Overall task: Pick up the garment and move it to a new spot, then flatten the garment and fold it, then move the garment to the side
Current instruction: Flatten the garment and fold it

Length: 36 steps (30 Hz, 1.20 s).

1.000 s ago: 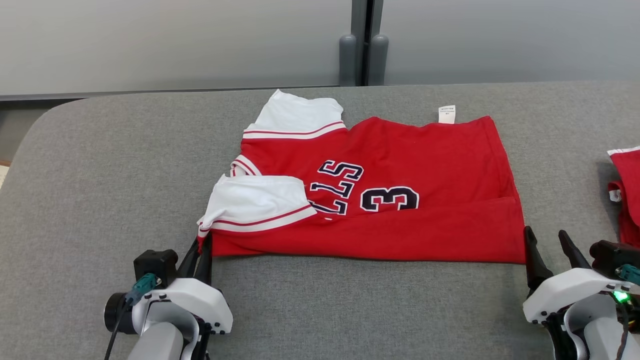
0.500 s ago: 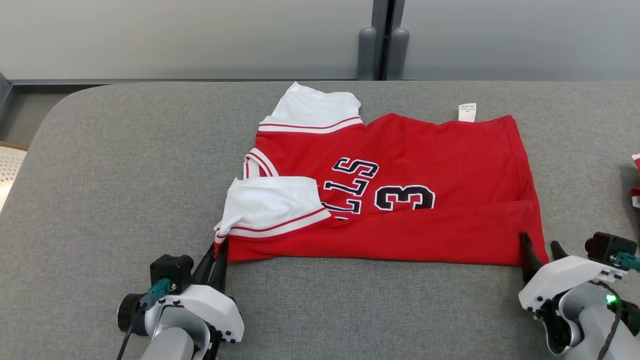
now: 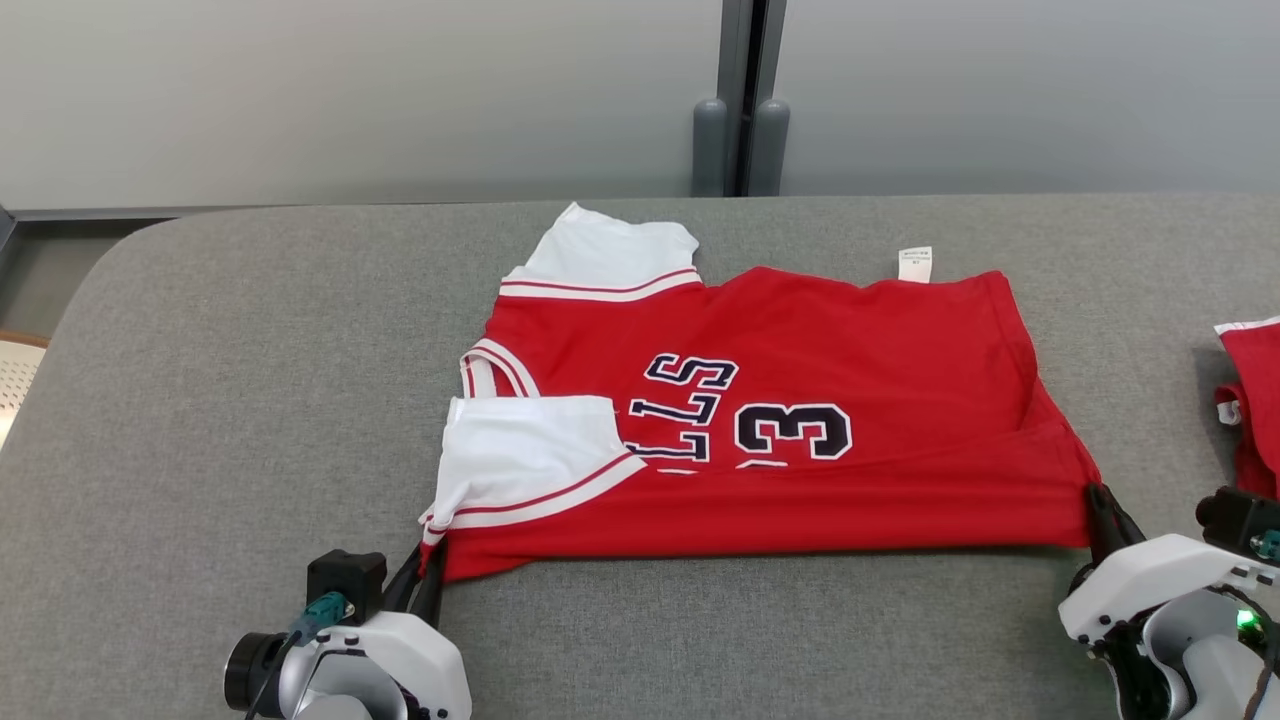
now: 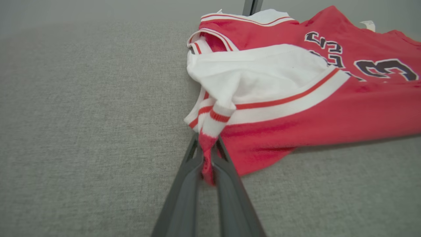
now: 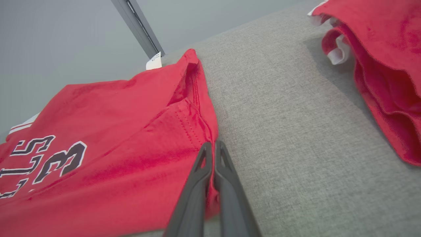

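Left gripper (image 3: 428,575) pinches the near sleeve corner, right gripper (image 3: 1102,500) is clamped on the near hem corner of the red-and-white knit jersey (image 3: 800,340) spread on the grey fabric-covered table (image 3: 230,400).
You're dealing with light, floppy cloth that sags and bunches, so I'd stick to those two corners and hold the edge taut.

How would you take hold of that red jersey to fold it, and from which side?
By the two corners of its near edge, coming in low from the robot's side. The jersey lies flat with that long edge nearest, and the left gripper and right gripper are shut on those corners.
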{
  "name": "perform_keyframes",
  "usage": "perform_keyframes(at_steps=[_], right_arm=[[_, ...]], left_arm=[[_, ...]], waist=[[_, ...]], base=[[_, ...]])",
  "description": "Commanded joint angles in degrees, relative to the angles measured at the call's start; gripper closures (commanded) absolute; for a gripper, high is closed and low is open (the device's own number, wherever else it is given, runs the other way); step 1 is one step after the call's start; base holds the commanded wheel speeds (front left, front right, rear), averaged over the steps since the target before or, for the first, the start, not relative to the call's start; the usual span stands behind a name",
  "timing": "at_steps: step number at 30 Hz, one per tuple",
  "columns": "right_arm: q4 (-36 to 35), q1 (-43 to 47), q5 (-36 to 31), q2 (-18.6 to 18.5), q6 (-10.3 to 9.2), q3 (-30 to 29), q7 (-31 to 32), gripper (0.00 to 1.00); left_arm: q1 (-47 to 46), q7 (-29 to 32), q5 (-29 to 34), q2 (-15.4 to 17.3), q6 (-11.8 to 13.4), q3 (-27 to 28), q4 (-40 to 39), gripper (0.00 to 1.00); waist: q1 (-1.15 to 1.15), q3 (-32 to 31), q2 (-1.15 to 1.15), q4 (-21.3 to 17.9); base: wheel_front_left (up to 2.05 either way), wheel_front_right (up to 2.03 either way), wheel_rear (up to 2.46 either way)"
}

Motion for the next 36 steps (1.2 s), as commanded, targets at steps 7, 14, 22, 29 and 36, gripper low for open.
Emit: perform_keyframes(at_steps=[7,14,22,29,36], right_arm=[[-4.56,5.42,3.69,-2.25,-0.07,-1.80,6.13,1.00],[-9.94,10.42,3.54,-2.01,-0.07,-4.31,13.34,1.00],[-16.11,15.75,-1.60,1.03,-0.07,-10.96,18.79,0.00],[-25.84,15.73,-6.30,3.80,-0.01,-13.36,15.60,0.00],[-33.95,13.96,-5.51,3.18,-0.01,-8.10,8.92,0.00]], left_arm=[[3.59,2.81,-0.25,2.36,-0.36,-0.81,-2.20,1.00],[8.59,8.89,-1.29,3.24,-1.66,-2.63,-8.31,1.00],[14.20,14.82,-1.89,4.13,-0.34,-3.90,-17.00,0.02],[15.17,13.70,-3.66,4.11,0.99,-2.17,-23.12,0.00],[11.09,3.15,-5.27,2.46,2.49,1.72,-28.18,0.00]], waist=[[0.00,-4.51,0.00,-0.65],[0.00,-6.20,0.00,-0.49],[0.00,-6.25,0.00,0.08],[0.00,-5.57,0.00,0.01],[0.00,-2.15,0.00,-1.27]], base=[[0.00,0.00,0.00],[0.00,0.00,0.00],[0.00,0.00,0.00],[0.00,0.00,0.00],[0.00,0.00,0.00]])
